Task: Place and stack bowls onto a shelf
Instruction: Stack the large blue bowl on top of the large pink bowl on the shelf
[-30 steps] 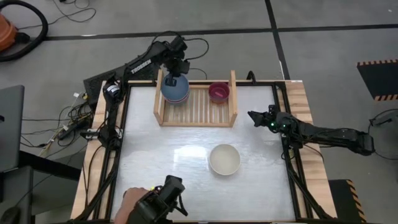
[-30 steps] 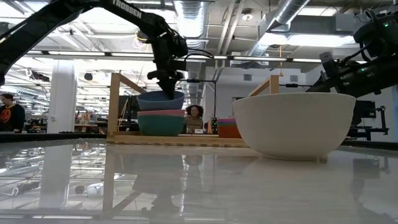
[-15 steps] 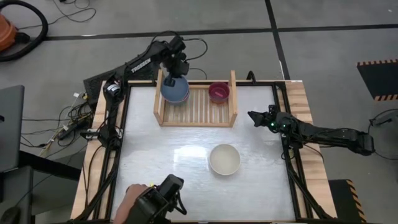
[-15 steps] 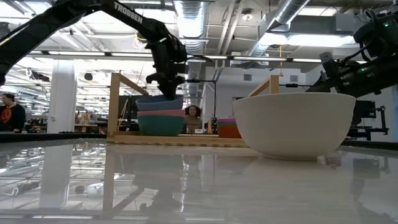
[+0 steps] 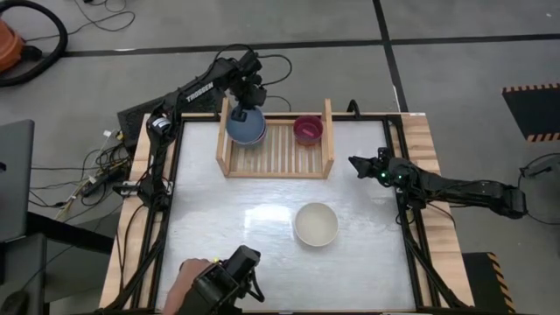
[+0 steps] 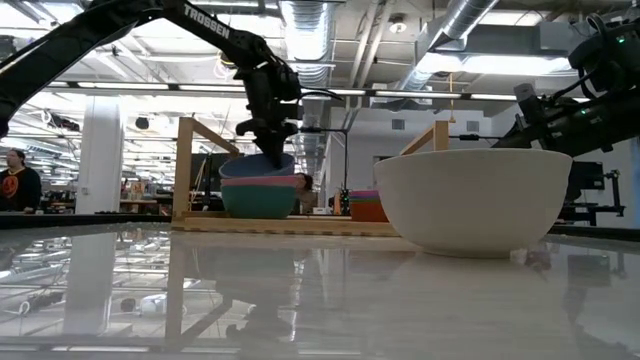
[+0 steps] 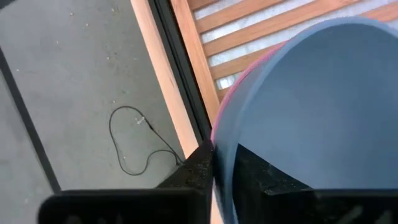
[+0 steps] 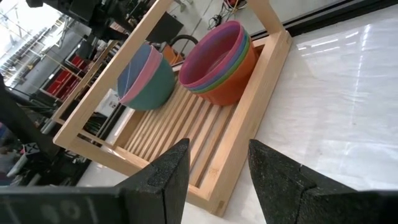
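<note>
Blue plastic is what the moment turns on: the blue bowl (image 5: 247,128) is seated on top of the pink bowl (image 6: 258,182) and the teal bowl (image 6: 260,201), a stack of three at the shelf's (image 5: 276,168) nine-o'clock end in the high view. In the left wrist view, the blue rim is seen pinched between the narrowly set fingers of the left pincer (image 7: 222,167), one finger (image 7: 193,173) outside the wall and one inside. In the high view the left pincer (image 5: 242,111) is placed at the bowl's twelve-o'clock edge, so the bowl lies directly toward six o'clock from it. By the look of it, only a release and a straight lift remain there.

A second stack, magenta over olive-green over red-orange (image 8: 219,56), is held at the shelf's three-o'clock end.

One cream-white bowl (image 5: 316,224) is left on the tabletop (image 5: 219,219), toward six o'clock of the shelf. It lies toward seven o'clock from the right pincer (image 5: 357,164), which is parked at the three-o'clock edge with its fingers spread, and which appears the nearer arm for it.
</note>
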Motion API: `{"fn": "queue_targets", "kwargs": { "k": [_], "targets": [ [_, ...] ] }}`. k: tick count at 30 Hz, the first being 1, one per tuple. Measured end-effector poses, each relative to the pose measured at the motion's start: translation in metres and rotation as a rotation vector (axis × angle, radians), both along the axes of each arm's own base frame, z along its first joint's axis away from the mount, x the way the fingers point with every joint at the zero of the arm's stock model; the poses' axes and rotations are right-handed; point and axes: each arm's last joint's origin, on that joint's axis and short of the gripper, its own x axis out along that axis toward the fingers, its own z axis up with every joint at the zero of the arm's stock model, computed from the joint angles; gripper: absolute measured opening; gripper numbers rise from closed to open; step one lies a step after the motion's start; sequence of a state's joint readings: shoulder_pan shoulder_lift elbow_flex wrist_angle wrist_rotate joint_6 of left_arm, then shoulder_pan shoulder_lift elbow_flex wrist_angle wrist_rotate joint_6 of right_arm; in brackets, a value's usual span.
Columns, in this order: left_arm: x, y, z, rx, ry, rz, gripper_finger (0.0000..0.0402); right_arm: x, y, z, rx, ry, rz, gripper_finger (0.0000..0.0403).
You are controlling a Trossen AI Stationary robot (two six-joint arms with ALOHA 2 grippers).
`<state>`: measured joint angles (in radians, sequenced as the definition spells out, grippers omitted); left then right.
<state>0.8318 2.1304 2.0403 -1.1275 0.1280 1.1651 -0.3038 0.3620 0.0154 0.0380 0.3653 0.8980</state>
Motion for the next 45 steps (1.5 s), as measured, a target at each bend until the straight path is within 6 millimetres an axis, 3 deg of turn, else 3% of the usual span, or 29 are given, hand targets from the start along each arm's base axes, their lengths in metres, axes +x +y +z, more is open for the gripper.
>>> {"fn": "queue_targets", "kwargs": {
  "k": [8, 14, 20, 25, 34, 37, 41, 43, 45],
  "targets": [
    [0.001, 0.002, 0.001, 0.028, 0.006, 0.044, 0.0105, 0.0, 0.0, 0.0, -0.003, 0.003, 0.002, 0.0189],
    [0.008, 0.001, 0.003, 0.176, 0.094, 0.091, 0.0166, 0.0, 0.0, 0.0, -0.004, 0.004, 0.002, 0.0189],
    [0.011, -0.002, 0.022, 0.255, 0.101, 0.127, 0.0186, 0.0, 0.0, 0.0, -0.006, 0.005, 0.003, 0.0189],
    [0.012, -0.01, 0.047, 0.187, 0.006, 0.116, 0.0178, 0.0, 0.0, 0.0, -0.006, 0.005, 0.003, 0.0189],
    [0.014, -0.024, 0.047, 0.134, 0.057, 0.123, 0.0154, 0.0, 0.0, 0.0, -0.01, 0.009, 0.005, 0.0189],
    [0.013, -0.029, 0.051, 0.128, 0.062, 0.14, 0.0123, 0.0, 0.0, 0.0, -0.011, 0.01, 0.006, 0.0189],
    [0.006, -0.039, 0.067, 0.09, 0.007, 0.132, 0.0051, 0.0, 0.0, 0.0, -0.011, 0.012, 0.007, 0.0189],
    [0.002, -0.037, 0.07, 0.09, 0.0, 0.172, 0.0015, 0.0, 0.0, -0.001, -0.01, 0.017, 0.006, 0.0189],
    [-0.003, -0.031, 0.067, 0.078, 0.009, 0.237, 0.0007, 0.0, 0.0, -0.001, -0.008, 0.022, 0.007, 0.0189]
  ]
}}
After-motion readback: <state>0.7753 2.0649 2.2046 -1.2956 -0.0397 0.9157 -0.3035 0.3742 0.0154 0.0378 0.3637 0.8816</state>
